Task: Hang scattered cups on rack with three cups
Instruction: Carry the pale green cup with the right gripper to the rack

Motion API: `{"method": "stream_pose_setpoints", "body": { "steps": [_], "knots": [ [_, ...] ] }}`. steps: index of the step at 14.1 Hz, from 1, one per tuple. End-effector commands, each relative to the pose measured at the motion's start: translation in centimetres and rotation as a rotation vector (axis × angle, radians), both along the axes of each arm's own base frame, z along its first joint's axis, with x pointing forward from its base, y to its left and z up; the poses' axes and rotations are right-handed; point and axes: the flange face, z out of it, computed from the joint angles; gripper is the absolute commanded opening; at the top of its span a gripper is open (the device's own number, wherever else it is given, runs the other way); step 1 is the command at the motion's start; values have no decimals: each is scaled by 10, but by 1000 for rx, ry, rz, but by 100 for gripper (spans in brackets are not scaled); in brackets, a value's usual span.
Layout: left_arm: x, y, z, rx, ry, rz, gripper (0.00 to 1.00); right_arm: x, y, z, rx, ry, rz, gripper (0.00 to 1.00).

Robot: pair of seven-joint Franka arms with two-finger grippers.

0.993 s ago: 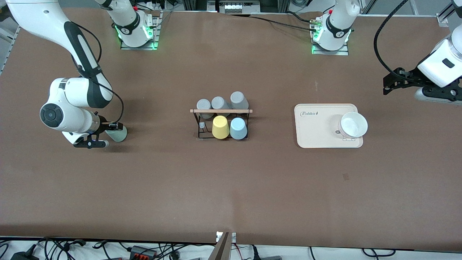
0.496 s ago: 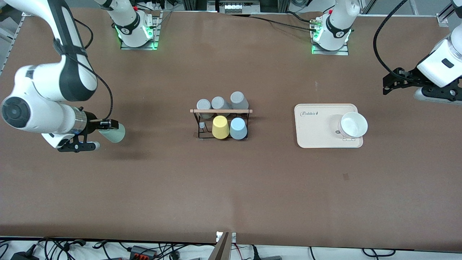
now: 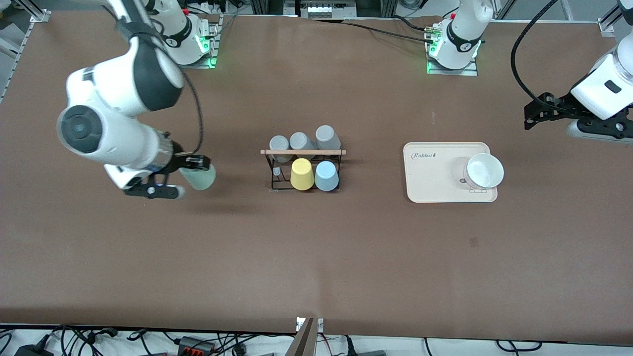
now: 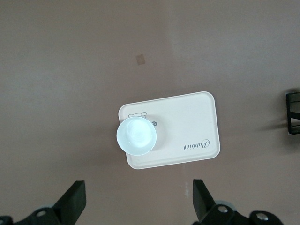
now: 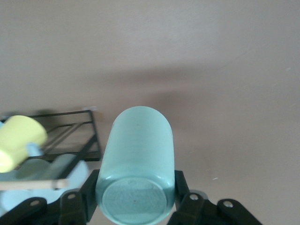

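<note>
A: Where's our mint cup (image 3: pixel 199 178)?

B: We see it clamped between the right gripper's (image 3: pixel 190 170) fingers, upside down in the air over bare table, toward the right arm's end from the rack (image 3: pixel 302 169). In the right wrist view the cup (image 5: pixel 136 164) is smooth, matte and tapered, its flat round base facing the camera, a black finger (image 5: pixel 180 187) pressed on each flank.

A: And the blue cup (image 3: pixel 326 176)?

B: Upside down on the rack, beside the yellow cup (image 3: pixel 301 174), in the row nearer the front camera. Three grey cups (image 3: pixel 302 141) fill the farther row. The rack is thin black wire with a pale wooden rod (image 3: pixel 302 152) across the top.

A: Any writing we can read?

B: "Rabbit" in script on the beige tray (image 3: pixel 430 175), a rounded rectangle toward the left arm's end. A glossy white bowl (image 3: pixel 485 170) sits on it.

A: The left gripper (image 4: pixel 138 206)?

B: It waits high over the table near the tray, fingers spread wide apart, holding nothing.

A: The surface?

B: A matte brown tabletop (image 3: pixel 316 257), with cables along its edge nearest the front camera
</note>
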Motion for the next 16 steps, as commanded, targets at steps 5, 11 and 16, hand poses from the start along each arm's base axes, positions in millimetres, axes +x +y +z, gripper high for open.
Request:
{"method": "stream_pose_setpoints", "body": {
  "steps": [5, 11, 16],
  "knots": [
    [-1, -4, -1, 16, -8, -9, 100, -8, 99, -8, 67, 18, -205, 23],
    [-1, -6, 3, 9, -14, -11, 100, -21, 147, -41, 52, 36, -319, 23],
    [-1, 1, 5, 9, -14, -5, 100, -22, 148, -58, 33, 64, -322, 23]
  ]
}}
